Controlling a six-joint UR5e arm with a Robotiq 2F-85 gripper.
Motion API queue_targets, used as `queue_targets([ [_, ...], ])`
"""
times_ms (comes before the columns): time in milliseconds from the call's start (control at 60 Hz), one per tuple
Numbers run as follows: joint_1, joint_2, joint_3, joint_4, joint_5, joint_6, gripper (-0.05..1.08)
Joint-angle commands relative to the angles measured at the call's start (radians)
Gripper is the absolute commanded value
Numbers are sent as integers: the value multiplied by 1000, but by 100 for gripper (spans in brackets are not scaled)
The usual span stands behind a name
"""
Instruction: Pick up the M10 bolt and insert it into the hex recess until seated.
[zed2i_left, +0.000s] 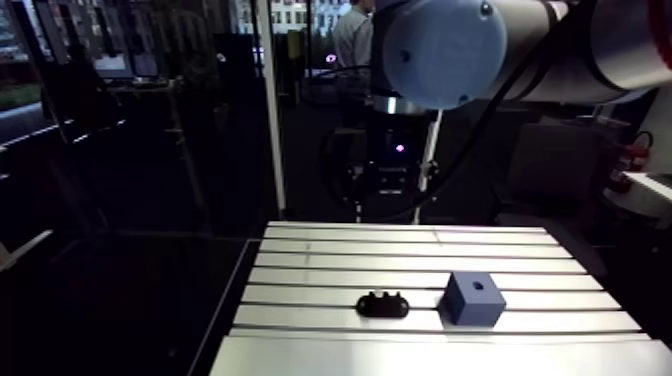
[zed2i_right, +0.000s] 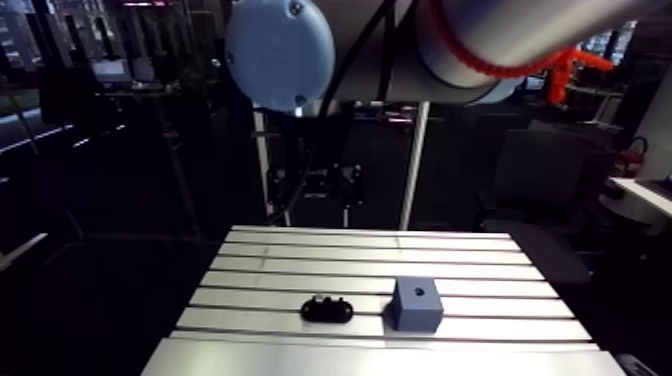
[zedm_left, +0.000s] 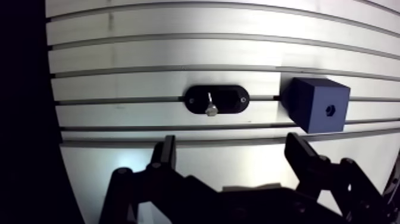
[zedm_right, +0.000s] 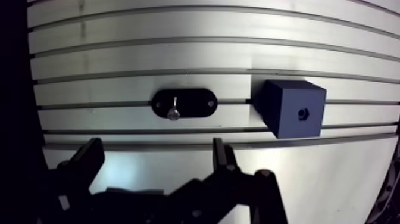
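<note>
Slotted aluminium table (zedm_left: 178, 42), pale and matt with long parallel grooves, fills the wrist view; the arm view shows the same top with dark floor around it. Only the wrist view shows the M10 bolt (zedm_left: 210, 106): a small silvery piece with a thin shank and a hex head, sitting at the middle of a black oval holder (zedm_left: 215, 99) just beside the blue block (zedm_left: 315, 104), with a narrow gap between holder and block. Whether the bolt stands or lies cannot be told. In the arm view the holder is only a dark, glossy lump with two bumps, and no bolt can be made out. The block is a matt, sharp-edged cube; a small dark recess (zedm_left: 330, 109) marks its upper face, in both views. The arm view alone shows a light-blue joint cap (zed2i_left: 440, 45) overhead. The gripper (zedm_left: 232, 149) hovers above bare table, short of holder and block, its black fingers (zedm_left: 168, 152) spread wide and holding nothing.
</note>
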Motion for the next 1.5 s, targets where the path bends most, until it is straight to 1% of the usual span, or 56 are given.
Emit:
queue_targets([
  [17, -25, 1, 63, -78, 3, -5, 1],
  [117, -32, 1, 91, -102, 8, -28, 1],
  [150, -36, 3, 114, -132, 11, -35, 1],
  [333, -43, 13, 170, -216, 14, -37, 1],
  [450, -43, 18, 188, -229, 14, -43, 1],
  [483, -44, 21, 195, -234, 17, -46, 1],
  [517, -44, 24, 199, -240, 20, -51, 1],
  [533, -44, 27, 204, -244, 25, -57, 1],
  [550, -44, 27, 204, -244, 25, -57, 1],
  [567, -47, 31, 210, -250, 33, -64, 1],
  [583, -47, 31, 210, -250, 33, -64, 1],
  [617, -54, 33, 225, -267, 51, -80, 1],
  [633, -54, 33, 225, -267, 51, -80, 1],
  [650, -59, 34, 233, -278, 58, -87, 1],
  [683, -63, 36, 240, -292, 61, -89, 1],
  [767, -67, 47, 253, -319, 59, -93, 1],
  [817, -67, 50, 265, -353, 59, -95, 1],
  [1067, -67, 51, 299, -460, 59, -97, 1],
  [1133, -66, 49, 314, -491, 56, -98, 1],
  [1267, -64, 49, 332, -522, 53, -98, 1],
  [1500, -54, 59, 344, -529, 55, -97, 1],
])
